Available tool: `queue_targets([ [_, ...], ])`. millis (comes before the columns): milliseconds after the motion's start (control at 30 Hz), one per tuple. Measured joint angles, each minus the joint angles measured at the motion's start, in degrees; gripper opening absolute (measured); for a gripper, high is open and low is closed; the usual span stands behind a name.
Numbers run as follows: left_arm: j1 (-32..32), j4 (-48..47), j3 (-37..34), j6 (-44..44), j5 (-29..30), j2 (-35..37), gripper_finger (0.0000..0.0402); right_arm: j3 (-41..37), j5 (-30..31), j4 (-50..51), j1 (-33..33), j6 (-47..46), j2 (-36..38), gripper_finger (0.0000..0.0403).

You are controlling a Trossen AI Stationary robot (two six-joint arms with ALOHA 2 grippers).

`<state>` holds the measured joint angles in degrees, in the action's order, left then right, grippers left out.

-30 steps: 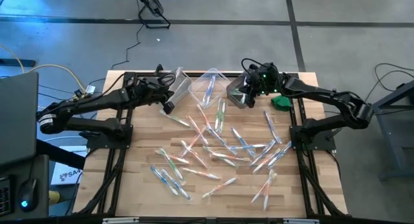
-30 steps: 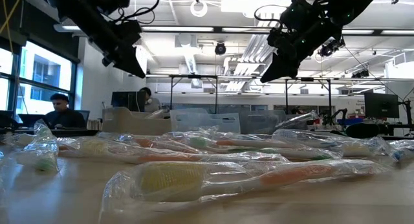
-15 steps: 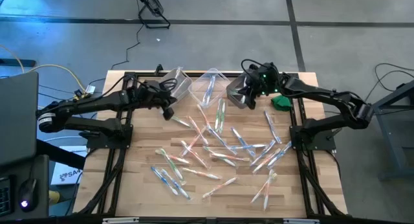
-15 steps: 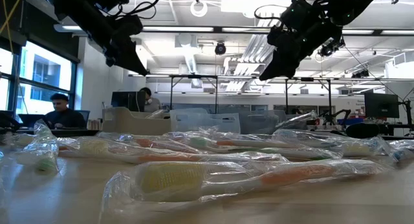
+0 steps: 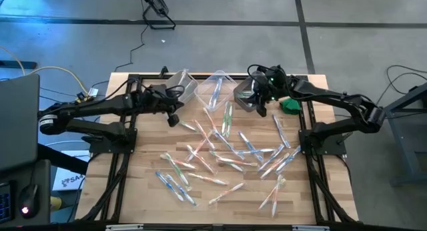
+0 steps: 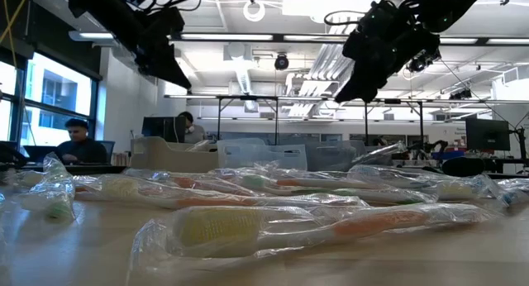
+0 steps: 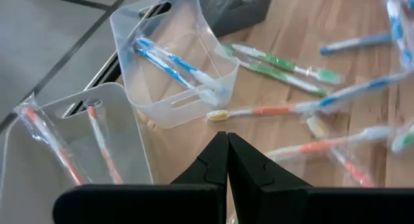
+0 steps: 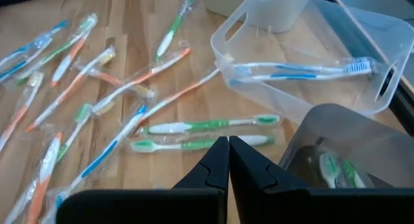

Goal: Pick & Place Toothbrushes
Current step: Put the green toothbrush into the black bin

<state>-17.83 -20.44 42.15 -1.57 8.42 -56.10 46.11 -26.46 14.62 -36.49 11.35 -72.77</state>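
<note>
While both arms reach in over the far half of the table (image 5: 147,191), neither holds anything. Left gripper (image 5: 175,117): fingers pressed together, empty, hanging above the wood just short of the leftmost clear bin (image 5: 181,86). Right gripper (image 5: 260,109): also pinched closed, empty, raised beside the rightmost bin (image 5: 244,94).

Toothbrushes (image 5: 220,151), all in clear wrappers, lie scattered loose across the middle and near part of the table, many overlapping. Handles orange, blue or green.

Left wrist view: two orange-handled brushes (image 7: 52,143) in the leftmost bin, two blue ones (image 7: 171,65) in the middle bin (image 7: 194,30).

Right wrist view: green brushes (image 8: 336,169) in the rightmost bin; two more green ones (image 8: 207,134) lie on the wood just beside it.

A small green object (image 5: 289,105) sits near the table's right edge. Low view: two people seated in the room behind.
</note>
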Motion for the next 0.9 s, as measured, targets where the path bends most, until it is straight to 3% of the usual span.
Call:
queue_targets([
  [233,-0.1,-4.9,1.1,-8.2,0.3,-1.6,0.0001,0.0,0.9,-0.6,0.0,-0.7,0.0,0.0004],
  [567,-0.2,-5.0,1.1,-8.9,0.1,-11.2,0.0,0.0,1.0,-2.9,0.0,-1.2,0.0,0.0004],
  [900,-0.1,-5.8,1.1,-13.4,1.2,-11.8,0.0009,0.0,1.0,-2.6,0.0,-3.5,0.0,0.0004],
])
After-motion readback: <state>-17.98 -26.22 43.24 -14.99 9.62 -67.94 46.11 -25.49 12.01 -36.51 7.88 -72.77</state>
